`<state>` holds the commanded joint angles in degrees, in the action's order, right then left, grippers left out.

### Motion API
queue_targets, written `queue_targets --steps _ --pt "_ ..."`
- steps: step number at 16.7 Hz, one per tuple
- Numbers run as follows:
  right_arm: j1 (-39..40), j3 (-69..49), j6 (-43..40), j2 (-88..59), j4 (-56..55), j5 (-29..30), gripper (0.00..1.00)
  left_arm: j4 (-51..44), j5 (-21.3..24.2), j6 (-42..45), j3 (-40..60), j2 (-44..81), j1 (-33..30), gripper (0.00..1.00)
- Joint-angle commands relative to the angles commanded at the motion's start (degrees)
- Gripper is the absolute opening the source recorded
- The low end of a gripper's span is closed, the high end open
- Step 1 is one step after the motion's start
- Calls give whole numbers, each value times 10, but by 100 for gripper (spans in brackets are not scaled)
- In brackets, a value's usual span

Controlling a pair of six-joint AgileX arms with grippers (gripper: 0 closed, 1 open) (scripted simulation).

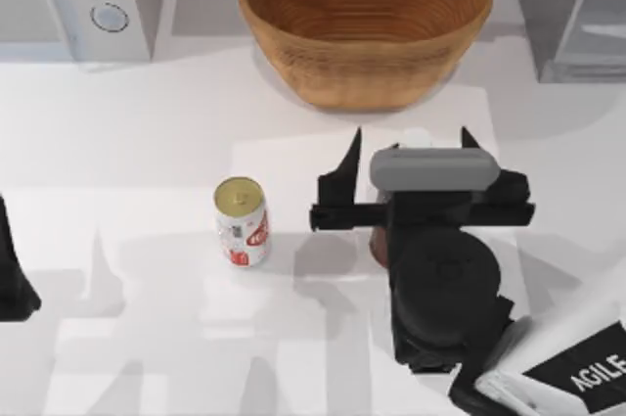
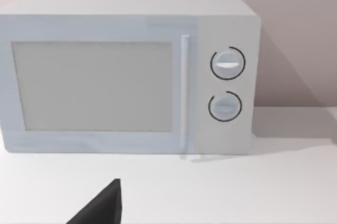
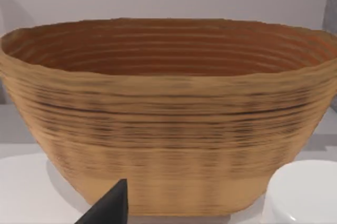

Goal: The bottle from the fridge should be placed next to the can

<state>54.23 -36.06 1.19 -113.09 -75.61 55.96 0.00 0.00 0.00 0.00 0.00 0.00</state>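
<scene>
While the fridge (image 1: pixel 572 15) stands beyond my right gripper (image 1: pixel 411 157), its fingers spread apart, the bottle (image 1: pixel 380 243) stands beneath it, near the can (image 1: pixel 242 221); lifting carelessly could tip it.

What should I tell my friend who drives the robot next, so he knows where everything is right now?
Right gripper: open, over the middle of the table, in front of the basket, fingers spread on either side of the bottle.
Left gripper: parked at the table's left edge, facing the microwave.
Bottle: out of the fridge, on the table under the right gripper, right of the can and apart from it; its white cap shows in the right wrist view.
Done: the bottle looks set down beside the can.
Left: probably just lift the right arm away without knocking the bottle.
</scene>
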Motion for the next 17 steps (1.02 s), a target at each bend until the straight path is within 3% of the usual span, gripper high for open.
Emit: queue_targets --steps 10,17 --pt "47 39 3 21 -14 48 100 0 0 0 0 0 0 100" --pt "27 35 0 52 -8 21 100 0 0 0 0 0 0 100"
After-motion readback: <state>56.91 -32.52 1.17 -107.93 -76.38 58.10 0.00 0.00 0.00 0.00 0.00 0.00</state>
